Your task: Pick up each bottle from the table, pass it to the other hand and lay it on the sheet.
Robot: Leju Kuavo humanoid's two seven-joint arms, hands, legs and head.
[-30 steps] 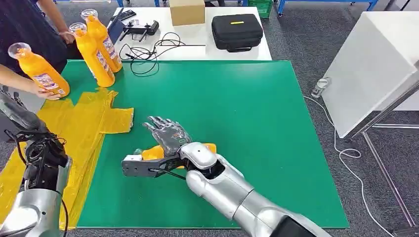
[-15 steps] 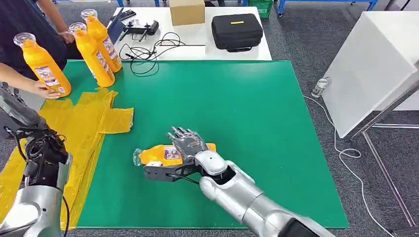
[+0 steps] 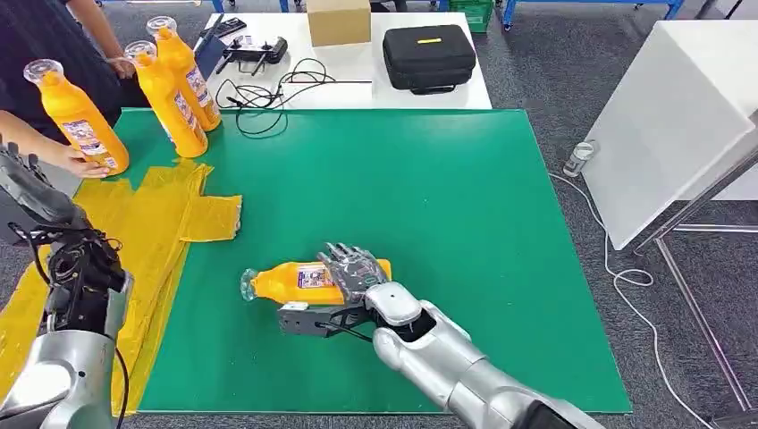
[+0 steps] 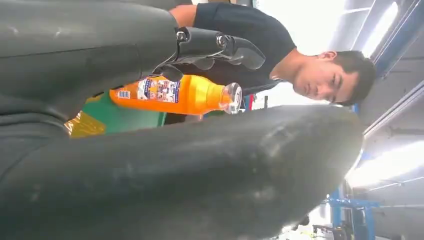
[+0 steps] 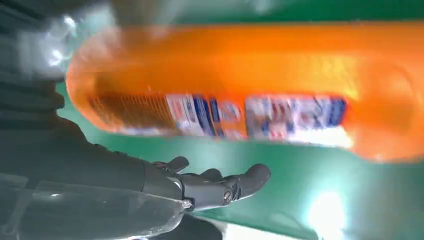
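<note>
An orange bottle (image 3: 299,281) lies on its side on the green table (image 3: 429,179), the robot's right hand (image 3: 356,271) spread flat over its base end, not gripping. The left hand (image 3: 31,192) hangs above the yellow sheet (image 3: 152,223), open and empty.

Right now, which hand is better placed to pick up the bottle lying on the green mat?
The right hand: it rests over the lying bottle, fingers spread. The left hand is raised far off, beside the yellow sheet.
</note>
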